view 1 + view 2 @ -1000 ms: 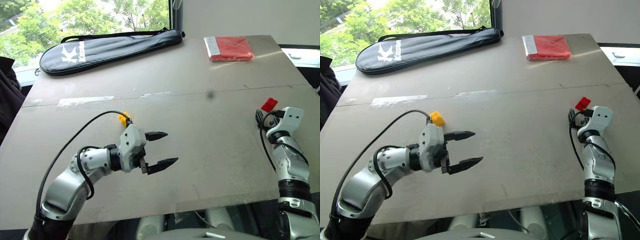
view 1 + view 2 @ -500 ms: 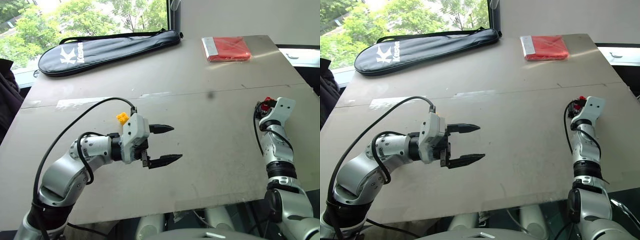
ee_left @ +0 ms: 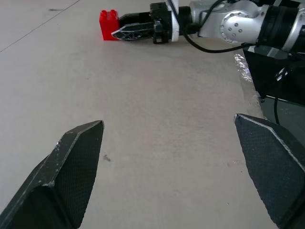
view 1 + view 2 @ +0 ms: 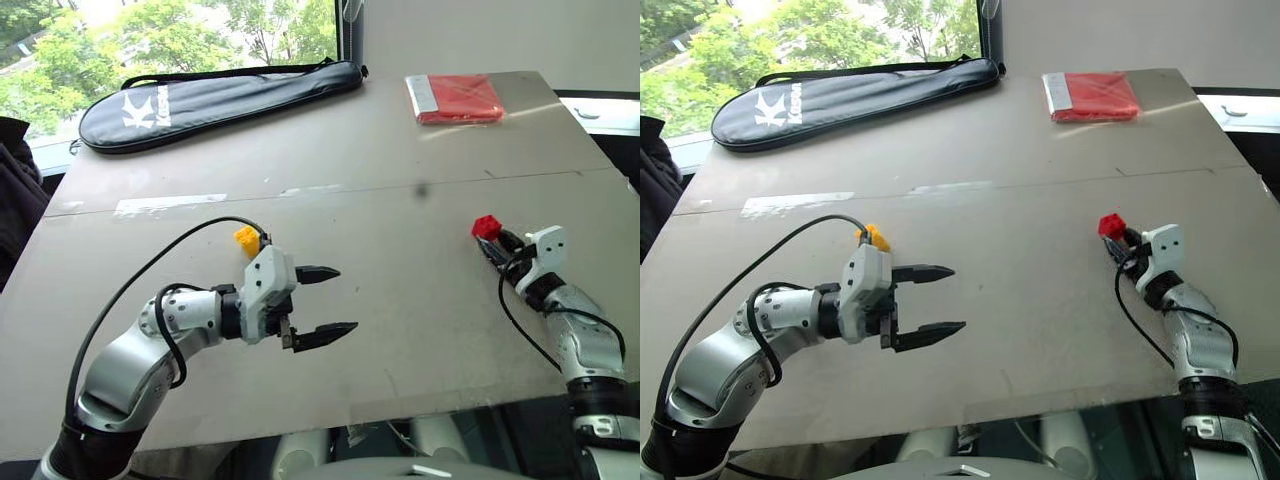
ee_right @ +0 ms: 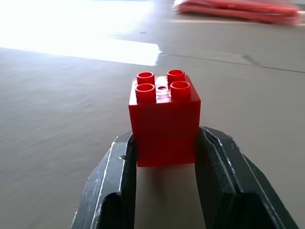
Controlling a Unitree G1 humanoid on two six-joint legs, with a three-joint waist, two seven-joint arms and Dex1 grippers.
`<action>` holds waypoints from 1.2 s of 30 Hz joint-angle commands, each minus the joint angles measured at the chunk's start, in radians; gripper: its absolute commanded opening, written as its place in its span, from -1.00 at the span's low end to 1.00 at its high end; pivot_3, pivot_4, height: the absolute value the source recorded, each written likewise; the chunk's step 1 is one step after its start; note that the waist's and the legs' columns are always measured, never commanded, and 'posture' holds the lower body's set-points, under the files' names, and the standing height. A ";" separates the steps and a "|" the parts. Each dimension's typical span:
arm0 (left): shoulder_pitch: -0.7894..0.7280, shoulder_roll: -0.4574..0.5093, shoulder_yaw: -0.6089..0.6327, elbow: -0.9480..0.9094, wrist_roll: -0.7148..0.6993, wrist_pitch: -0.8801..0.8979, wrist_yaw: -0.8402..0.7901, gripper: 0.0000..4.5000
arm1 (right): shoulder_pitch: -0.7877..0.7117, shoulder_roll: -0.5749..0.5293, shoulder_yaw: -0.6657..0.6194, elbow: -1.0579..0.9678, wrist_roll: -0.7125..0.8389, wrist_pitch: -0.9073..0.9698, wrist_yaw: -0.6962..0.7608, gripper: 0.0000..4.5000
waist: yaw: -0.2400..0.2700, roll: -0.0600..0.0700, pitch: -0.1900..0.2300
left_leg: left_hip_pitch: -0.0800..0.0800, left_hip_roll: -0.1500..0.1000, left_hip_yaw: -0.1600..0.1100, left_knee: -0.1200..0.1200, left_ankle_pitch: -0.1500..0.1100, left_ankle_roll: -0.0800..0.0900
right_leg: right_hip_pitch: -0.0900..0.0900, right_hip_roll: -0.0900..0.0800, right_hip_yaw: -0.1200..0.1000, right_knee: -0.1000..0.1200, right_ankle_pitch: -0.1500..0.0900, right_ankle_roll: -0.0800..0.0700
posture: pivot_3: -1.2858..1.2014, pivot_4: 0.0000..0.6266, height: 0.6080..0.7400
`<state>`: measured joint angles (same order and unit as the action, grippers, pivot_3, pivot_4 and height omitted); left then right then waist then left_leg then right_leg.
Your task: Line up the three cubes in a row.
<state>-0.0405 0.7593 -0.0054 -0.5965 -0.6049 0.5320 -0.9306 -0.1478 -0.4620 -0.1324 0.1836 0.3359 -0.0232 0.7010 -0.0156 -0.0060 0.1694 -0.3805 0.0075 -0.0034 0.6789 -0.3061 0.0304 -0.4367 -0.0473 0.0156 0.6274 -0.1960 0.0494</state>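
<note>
The right gripper (image 5: pixel 164 157) is pinching a small red plastic building block with four studs on top (image 5: pixel 164 117), its two black fingers (image 5: pixel 114 181) pressing against the block's lower sides. In the left eye view this red block (image 4: pixel 486 226) is sitting at the right of the frame, a little above mid-height, at the tip of the right gripper, which is reaching in from the lower right edge. The block is standing upright, studs up; whether its base is touching the table cannot be told.

The left gripper (image 4: pixel 320 302) is hovering in the lower centre-left of the left eye view with its fingers spread wide and nothing between them. In the left wrist view its two dark textured fingertips (image 3: pixel 71 171) are standing far apart over bare tabletop, with the red block at the upper left of that picture.

A small yellow plastic block (image 4: pixel 246 236) is lying on the table just above the left wrist, partly hidden by the arm's black cable.

The grey flat tabletop (image 4: pixel 400 150) is also carrying a long black zippered racket bag with white lettering (image 4: pixel 215 95) at the upper left and a flat red packet with a white edge (image 4: pixel 458 97) at the upper right.
</note>
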 commanded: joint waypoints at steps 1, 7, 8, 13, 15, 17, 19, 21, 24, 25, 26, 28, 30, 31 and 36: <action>0.025 0.012 0.022 -0.022 0.010 -0.032 -0.011 1.00 | 0.064 -0.031 0.042 -0.110 0.053 -0.009 0.163 -0.45 | 0.000 0.000 0.000 | 0.001 0.000 0.000 0.000 0.000 0.000 | 0.001 0.000 0.000 0.000 0.000 0.000 | 0.03 -0.52 1.00; 0.043 0.020 0.027 -0.010 0.024 -0.048 -0.024 1.00 | 0.087 0.043 0.088 -0.120 0.040 -0.058 0.174 -0.45 | 0.000 0.000 0.000 | 0.004 0.000 0.000 0.006 0.000 0.000 | 0.005 0.002 0.000 0.001 -0.001 -0.004 | 0.03 -0.52 1.00; 0.045 0.020 0.028 -0.011 0.023 -0.049 -0.024 1.00 | 0.090 0.061 0.093 -0.127 0.047 -0.064 0.172 -0.45 | 0.000 0.000 0.000 | 0.004 0.000 0.000 0.007 0.001 0.000 | 0.005 0.003 0.000 0.002 -0.001 -0.004 | 0.03 -0.52 1.00; 0.051 0.021 0.027 -0.004 0.032 -0.058 -0.027 1.00 | 0.080 0.060 0.089 -0.088 0.058 -0.064 0.233 -0.45 | 0.002 0.000 0.000 | 0.005 0.000 -0.001 0.007 0.001 -0.001 | 0.005 0.003 0.000 0.005 0.000 -0.005 | 0.03 -0.52 1.00; 0.047 0.023 0.021 0.007 0.041 -0.066 -0.033 1.00 | 0.053 0.056 0.065 -0.046 0.033 -0.073 0.190 -0.45 | 0.002 0.000 0.000 | 0.005 0.000 0.000 0.007 0.001 -0.001 | 0.005 0.003 0.000 0.005 0.000 -0.005 | 0.03 -0.52 1.00; 0.038 0.023 0.015 0.017 0.047 -0.072 -0.040 1.00 | 0.044 0.058 0.050 -0.032 0.004 -0.116 0.157 -0.45 | 0.002 0.000 0.000 | 0.005 -0.001 0.000 0.007 0.001 -0.001 | 0.005 0.003 0.001 0.005 0.000 -0.005 | 0.03 -0.52 1.00; 0.030 0.019 0.011 0.028 0.052 -0.078 -0.044 1.00 | 0.074 0.082 0.041 -0.057 -0.025 -0.141 0.091 -0.45 | 0.004 -0.001 0.000 | 0.005 -0.001 0.000 0.007 0.001 -0.001 | 0.005 0.003 0.000 0.005 0.000 -0.006 | 0.03 -0.52 1.00; 0.022 0.012 0.000 0.035 0.062 -0.085 -0.045 1.00 | 0.161 0.137 0.041 -0.136 -0.110 -0.149 -0.059 -0.45 | 0.006 -0.001 -0.001 | 0.005 0.000 -0.001 0.007 0.001 -0.001 | 0.005 0.003 -0.001 0.006 0.000 -0.005 | 0.03 -0.52 1.00; 0.012 0.005 -0.010 0.039 0.065 -0.087 -0.047 1.00 | 0.243 0.203 0.041 -0.235 -0.199 -0.141 -0.222 -0.45 | 0.006 -0.002 -0.001 | 0.005 0.000 -0.003 0.007 0.001 -0.002 | 0.005 0.003 -0.002 0.007 0.001 -0.002 | 0.03 -0.52 1.00; 0.009 0.004 -0.011 0.041 0.065 -0.087 -0.049 1.00 | 0.256 0.220 0.042 -0.260 -0.210 -0.128 -0.256 -0.45 | 0.005 -0.002 -0.002 | 0.005 0.000 -0.003 0.007 0.001 -0.002 | 0.005 0.003 -0.002 0.007 0.001 -0.002 | 0.03 -0.52 1.00; 0.007 0.003 -0.012 0.043 0.065 -0.087 -0.050 1.00 | 0.265 0.231 0.043 -0.278 -0.219 -0.117 -0.279 -0.45 | 0.004 -0.002 -0.002 | 0.005 0.000 -0.002 0.007 0.001 -0.002 | 0.005 0.003 -0.001 0.007 0.001 -0.003 | 0.03 -0.52 1.00; 0.001 0.006 -0.014 0.047 0.065 -0.085 -0.060 1.00 | 0.297 0.263 0.078 -0.327 -0.235 -0.100 -0.311 -0.45 | 0.003 -0.002 -0.002 | 0.005 0.000 -0.001 0.007 0.001 -0.002 | 0.005 0.002 0.000 0.007 -0.001 -0.005 | 0.03 -0.52 1.00; -0.008 0.010 -0.016 0.050 0.063 -0.080 -0.071 1.00 | 0.341 0.305 0.128 -0.384 -0.250 -0.087 -0.343 -0.45 | 0.003 -0.003 -0.002 | 0.006 -0.001 -0.001 0.007 0.002 -0.003 | 0.005 0.002 0.001 0.007 -0.001 -0.004 | 0.03 -0.52 1.00; -0.012 0.013 -0.017 0.051 0.064 -0.078 -0.077 1.00 | 0.358 0.326 0.144 -0.407 -0.253 -0.074 -0.361 -0.45 | 0.003 -0.003 -0.002 | 0.006 -0.001 -0.001 0.007 0.002 -0.003 | 0.005 0.002 0.000 0.008 -0.002 -0.004 | 0.03 -0.52 1.00; -0.044 0.031 -0.012 0.064 0.058 -0.063 -0.104 1.00 | 0.383 0.408 0.169 -0.458 -0.215 0.018 -0.431 -0.45 | 0.001 -0.003 -0.002 | 0.009 0.000 0.000 0.007 0.002 -0.003 | 0.005 0.003 0.002 0.011 -0.003 -0.003 | 0.03 -0.52 1.00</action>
<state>-0.0737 0.7820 -0.0292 -0.5258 -0.5353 0.4736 -1.0225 0.2274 -0.0611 0.0276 -0.2395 0.1003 -0.0307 0.2879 -0.0149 -0.0095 0.1672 -0.3707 0.0080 -0.0035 0.6859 -0.3038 0.0267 -0.4315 -0.0438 0.0177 0.6388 -0.1992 0.0472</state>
